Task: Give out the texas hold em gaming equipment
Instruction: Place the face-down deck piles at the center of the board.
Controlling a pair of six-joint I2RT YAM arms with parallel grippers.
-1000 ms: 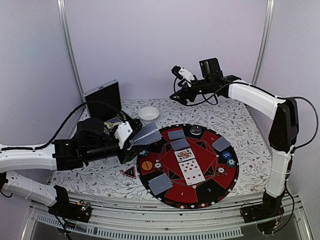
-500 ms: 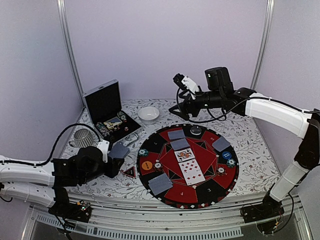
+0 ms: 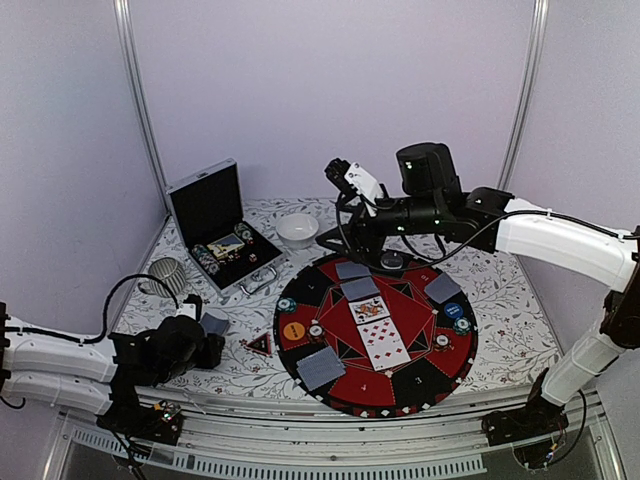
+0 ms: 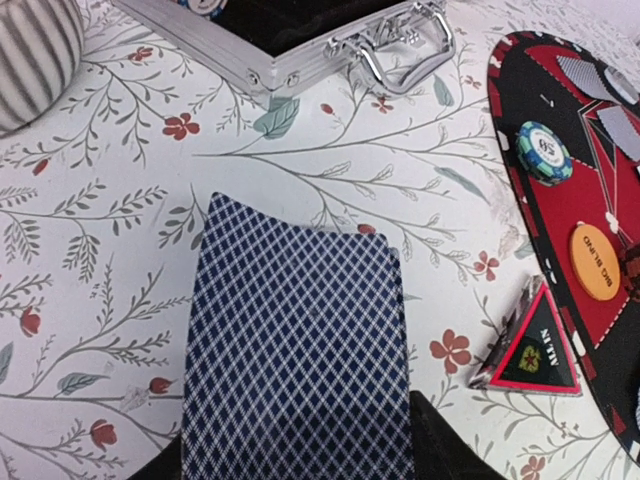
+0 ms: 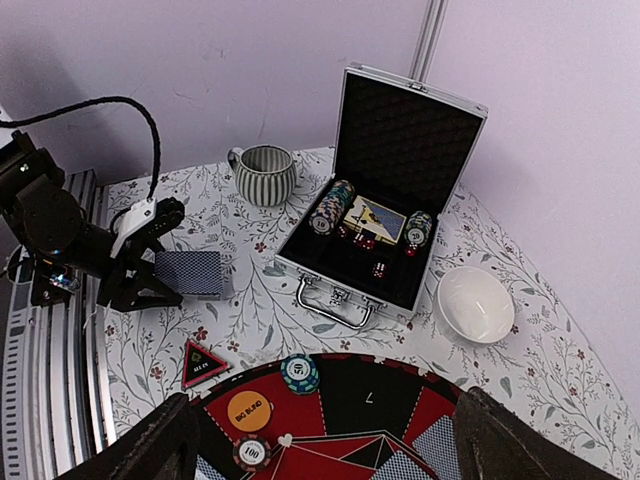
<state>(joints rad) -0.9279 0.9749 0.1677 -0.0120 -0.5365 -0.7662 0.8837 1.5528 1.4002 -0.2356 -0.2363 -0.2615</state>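
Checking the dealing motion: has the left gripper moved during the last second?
Yes. The left gripper, holding playing cards, has pulled back toward the near-left, away from the felt mat edge it was beside.

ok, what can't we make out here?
Left fingers: left wrist view, mostly covered by the held card stack; its faces and count hidden.
Right fingers: right wrist view, cut off by the bottom edge.
Face-up cards: top view, too small to read.

Soft even light, mild shadows, sharp detail, right fingers (image 5: 150, 445) dark and blurred
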